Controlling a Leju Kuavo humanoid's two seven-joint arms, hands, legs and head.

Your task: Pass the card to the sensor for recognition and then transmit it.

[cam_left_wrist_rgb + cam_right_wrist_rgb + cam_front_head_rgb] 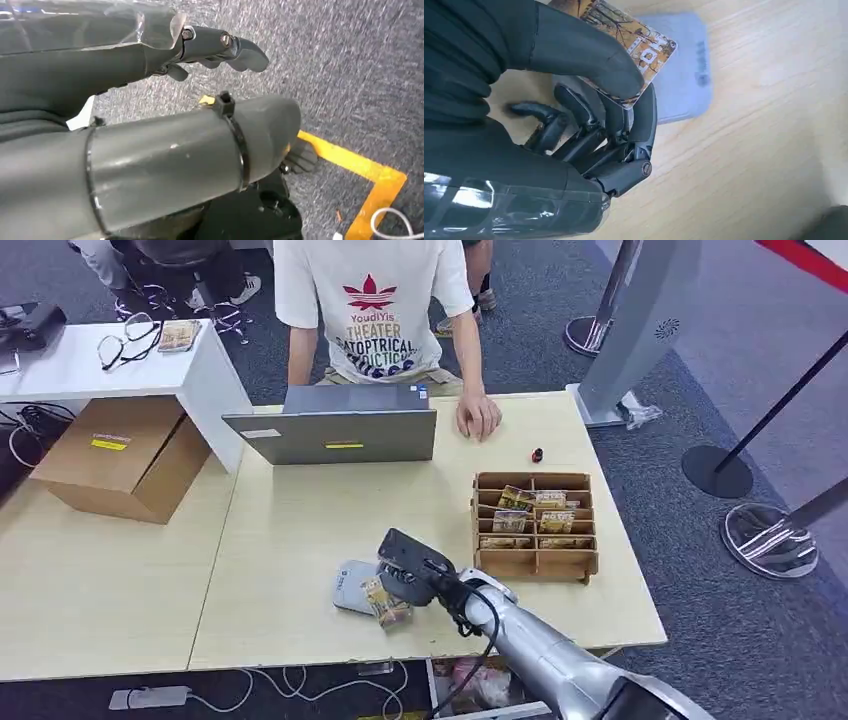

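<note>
**Card held over the sensor at the table's near edge**

The card (644, 47), printed with an orange-brown woodland picture, is pinched between the thumb and the dark fingers (644, 117) of the right hand (408, 575). It sits tilted above the sensor (352, 587), a flat pale grey-blue pad lying on the light wooden table (300, 540); part of the card overlaps the pad's near corner, and whether the two touch cannot be told.

Beyond the sensor and to its right stands a wooden compartment box (535, 525) with more cards stacked in several of its slots. Further beyond the sensor, a grey laptop (335, 430) stands open with its back to the robot, and a person in a white printed T-shirt (370, 310) rests a hand (478, 418) on the table just right of it.

The left hand (215, 47) hangs over grey carpet with its fingers apart, holding nothing.
</note>
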